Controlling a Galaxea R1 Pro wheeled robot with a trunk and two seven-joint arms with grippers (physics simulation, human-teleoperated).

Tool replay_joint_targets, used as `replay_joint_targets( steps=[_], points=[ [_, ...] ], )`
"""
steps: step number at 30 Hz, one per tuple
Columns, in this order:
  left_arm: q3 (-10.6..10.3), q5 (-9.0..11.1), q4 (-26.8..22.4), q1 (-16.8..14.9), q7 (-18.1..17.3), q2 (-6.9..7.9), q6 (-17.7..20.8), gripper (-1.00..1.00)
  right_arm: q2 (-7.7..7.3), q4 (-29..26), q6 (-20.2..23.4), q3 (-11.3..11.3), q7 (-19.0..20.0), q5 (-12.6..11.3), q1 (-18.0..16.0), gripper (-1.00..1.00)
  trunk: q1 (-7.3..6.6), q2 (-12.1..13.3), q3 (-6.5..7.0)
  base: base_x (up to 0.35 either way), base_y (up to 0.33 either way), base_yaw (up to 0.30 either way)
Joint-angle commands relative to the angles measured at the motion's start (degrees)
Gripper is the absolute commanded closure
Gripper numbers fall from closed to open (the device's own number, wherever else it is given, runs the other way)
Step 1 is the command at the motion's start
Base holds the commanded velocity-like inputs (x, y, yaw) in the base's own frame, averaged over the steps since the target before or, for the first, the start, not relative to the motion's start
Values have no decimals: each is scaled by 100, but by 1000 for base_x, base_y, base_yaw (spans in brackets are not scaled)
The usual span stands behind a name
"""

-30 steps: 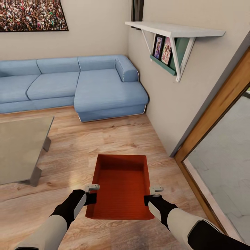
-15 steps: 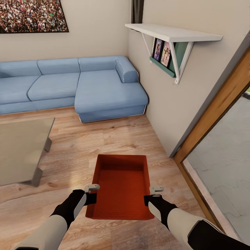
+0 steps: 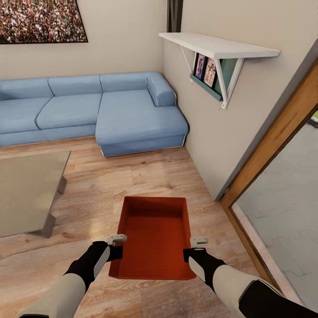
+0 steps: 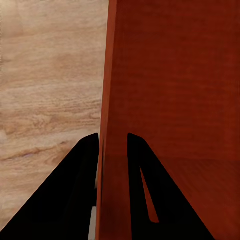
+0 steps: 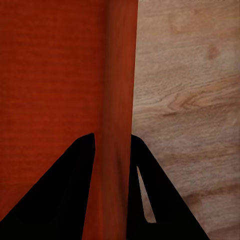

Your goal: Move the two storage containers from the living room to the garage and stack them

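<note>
At the far left a framed crowd picture (image 3: 42,21) hangs on the beige wall above the blue sectional sofa (image 3: 92,112), and nearer, at the left edge, stands the low glass-topped table (image 3: 26,190) on the light wood-plank floor (image 3: 145,176).

The left gripper (image 3: 118,245) is clamped on the left wall of the orange-red storage container (image 3: 154,238); in the left wrist view its two dark fingers (image 4: 82,175) straddle that thin wall, one outside, one inside. The container hangs in front of the robot, above the planks, between both hands, its open top up and roughly level. The right gripper (image 3: 194,247) is closed on the container's right wall in the same way, with one finger (image 5: 75,175) on each side of it.

To the right, a white wall shelf (image 3: 221,46) holds framed photos (image 3: 205,68), and a wood-framed glass door (image 3: 282,132) fills the near right.

This looks like the carrying leg, still in the living room, with the garage run ahead. To do it well, both arms should keep their spacing and height matched so the thin walls do not twist out of the pinches. The base should turn gently, giving the door frame on the right and the table on the left a wide berth.
</note>
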Motion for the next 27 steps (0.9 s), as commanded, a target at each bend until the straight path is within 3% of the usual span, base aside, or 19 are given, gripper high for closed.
replay_joint_targets(
  steps=[1,27],
  points=[
    [17,-164,-6,-2,67,38,45,100,-28,-13,38,68,-44,93,-4,100,-22,38,14,0,0,0],
    [17,-160,-6,-3,67,46,44,100,-28,-14,38,71,-49,100,-3,100,-593,1081,481,0,0,0]
  ],
)
